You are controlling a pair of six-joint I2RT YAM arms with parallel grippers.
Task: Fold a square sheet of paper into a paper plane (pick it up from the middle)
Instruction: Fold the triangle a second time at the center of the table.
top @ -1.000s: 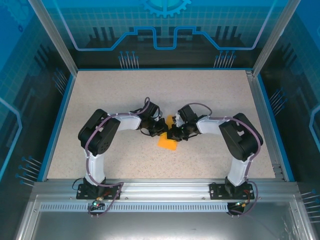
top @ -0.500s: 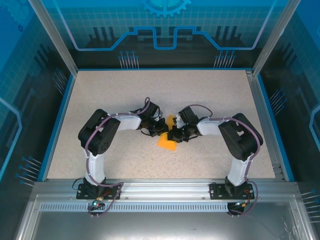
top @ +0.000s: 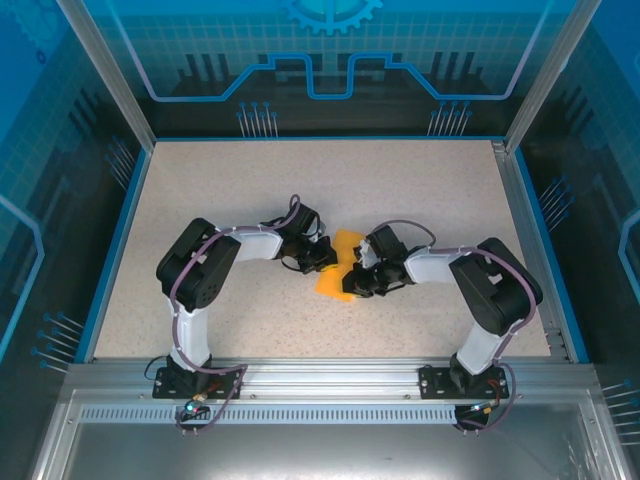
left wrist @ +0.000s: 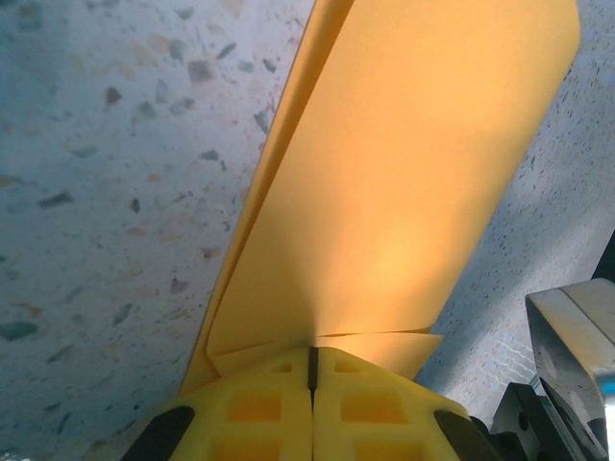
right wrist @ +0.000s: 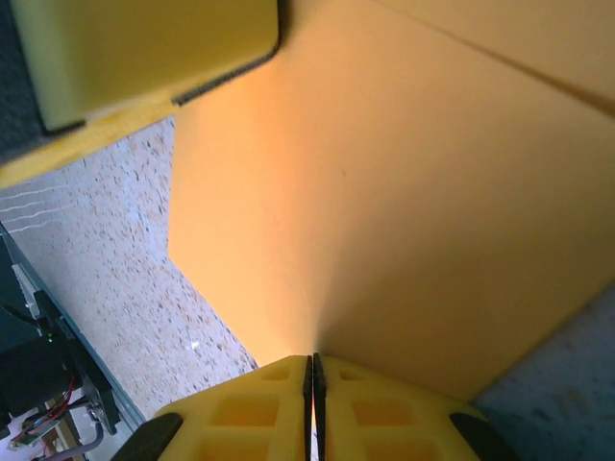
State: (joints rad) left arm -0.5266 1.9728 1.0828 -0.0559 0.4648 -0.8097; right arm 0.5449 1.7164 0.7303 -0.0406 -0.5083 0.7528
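Near the tabletop (top: 420,190) centre, the left jaws hold the folded orange sheet (top: 332,281) still while the right jaws slide along it, probably pressing the crease.

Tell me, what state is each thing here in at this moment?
orange paper: folded into layers, held by the left gripper only.
left gripper: jaws shut on the orange paper.
right gripper: jaws nearly shut, empty, sliding along the orange paper.

No legible text, labels or numbers, gear emblem (top: 333,12) on blue back panel (top: 450,50)
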